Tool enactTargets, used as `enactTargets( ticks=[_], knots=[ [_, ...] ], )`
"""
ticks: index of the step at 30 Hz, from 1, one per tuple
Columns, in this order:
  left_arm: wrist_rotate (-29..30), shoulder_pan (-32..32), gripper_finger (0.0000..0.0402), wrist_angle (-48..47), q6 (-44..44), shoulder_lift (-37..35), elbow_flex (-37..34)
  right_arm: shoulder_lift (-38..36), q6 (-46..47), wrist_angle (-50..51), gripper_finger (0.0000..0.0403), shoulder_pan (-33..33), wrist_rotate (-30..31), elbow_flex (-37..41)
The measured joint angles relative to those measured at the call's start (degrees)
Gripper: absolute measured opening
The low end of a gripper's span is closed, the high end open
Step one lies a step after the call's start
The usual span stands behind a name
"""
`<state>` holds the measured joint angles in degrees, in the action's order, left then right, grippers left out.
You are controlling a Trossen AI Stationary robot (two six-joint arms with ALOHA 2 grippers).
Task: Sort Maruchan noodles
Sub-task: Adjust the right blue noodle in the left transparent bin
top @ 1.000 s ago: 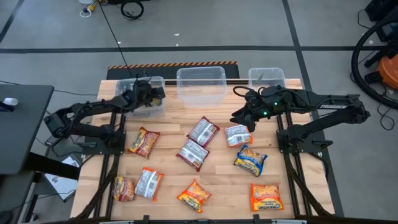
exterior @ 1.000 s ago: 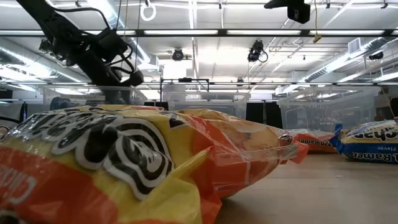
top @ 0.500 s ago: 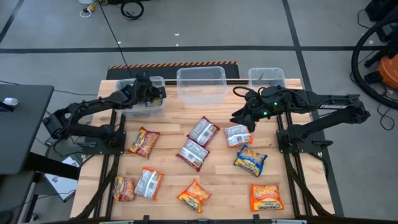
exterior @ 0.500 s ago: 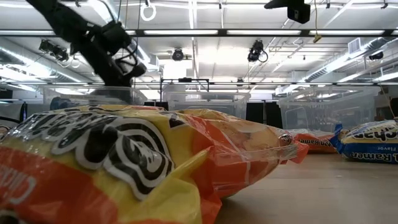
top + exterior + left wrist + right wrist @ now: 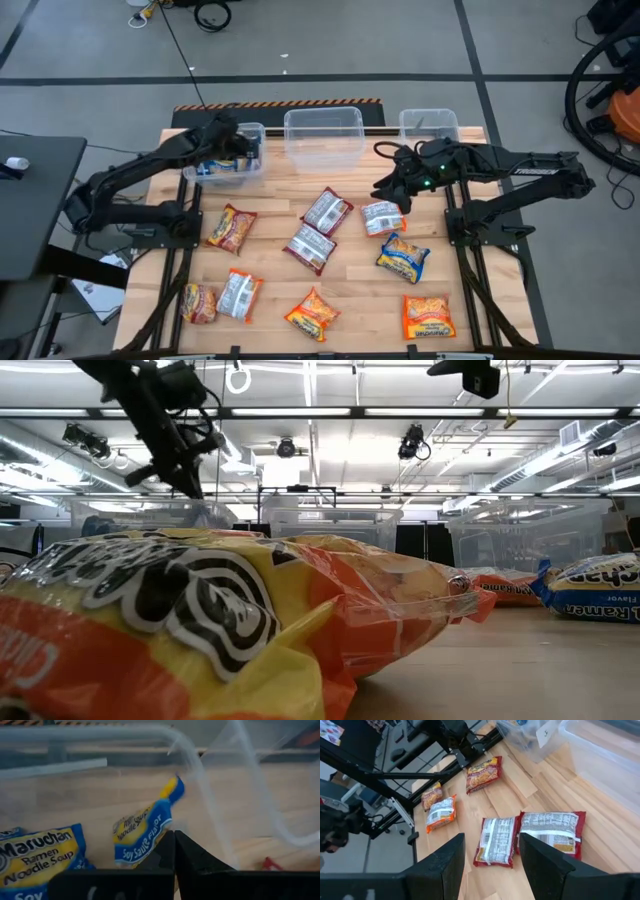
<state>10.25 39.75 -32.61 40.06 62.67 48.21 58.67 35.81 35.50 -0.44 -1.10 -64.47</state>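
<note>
1. Nearest the front edge, orange-yellow Maruchan noodles (image 5: 314, 313) lie flat: light, crinkly, slippery, brittle inside, so a pinch at a sealed end seems safest.
2. Mid-table, the right gripper (image 5: 489, 866) hovers, fingers spread, above 2 dark red packets (image 5: 496, 841).
3. Farthest, the left gripper (image 5: 173, 851), fingers pressed together and empty, sits over the left tub (image 5: 252, 131) with at least 3 blue packets (image 5: 143, 834).

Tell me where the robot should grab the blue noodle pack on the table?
The blue pack lies flat and tilted, touching the orange-and-silver packet behind it. Best guess: come straight down from above and pinch across its narrow width, near the middle. The right gripper is nearest, with open fingers; the left gripper is over the left tub.
</note>
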Motion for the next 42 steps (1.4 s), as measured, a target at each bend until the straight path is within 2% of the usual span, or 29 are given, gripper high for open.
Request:
enactTargets(
  ticks=[2,7,14,24,27,31,35,42],
  knots=[
    [0.1,0.0,0.0001,-0.4,0.4,-2.9,-0.8,0.1,0.0,0.7,0.0192,0.0,0.4,0.0],
    [3.6,0.0,0.0001,-11.6,0.7,-7.0,-1.0,1.0,0.0,1.3,0.0192,0.0,3.9,0.0],
    [7.5,1.2,0.0001,-15.6,-0.6,-5.3,-1.0,3.9,-0.4,1.1,0.0192,0.0,4.9,0.0],
    [10.3,9.8,0.0001,-20.0,-4.8,-3.5,-1.1,7.8,0.0,1.0,0.0192,0.9,4.6,0.0],
    [10.2,10.4,0.0001,-21.0,-4.2,-3.5,-1.1,8.5,0.0,0.7,0.0192,0.9,4.5,0.0],
    [7.1,9.9,0.0001,-21.4,-2.0,-1.9,-1.3,9.5,0.0,-0.2,0.0192,0.8,4.5,0.0],
    [3.9,8.8,0.0001,-22.3,-1.1,0.3,-4.6,10.2,0.0,-0.5,0.0192,0.8,4.5,0.0],
    [4.0,6.9,0.0003,-22.1,-0.2,-0.1,-5.0,11.4,0.0,-0.6,0.0192,1.1,4.5,0.0]
  ],
)
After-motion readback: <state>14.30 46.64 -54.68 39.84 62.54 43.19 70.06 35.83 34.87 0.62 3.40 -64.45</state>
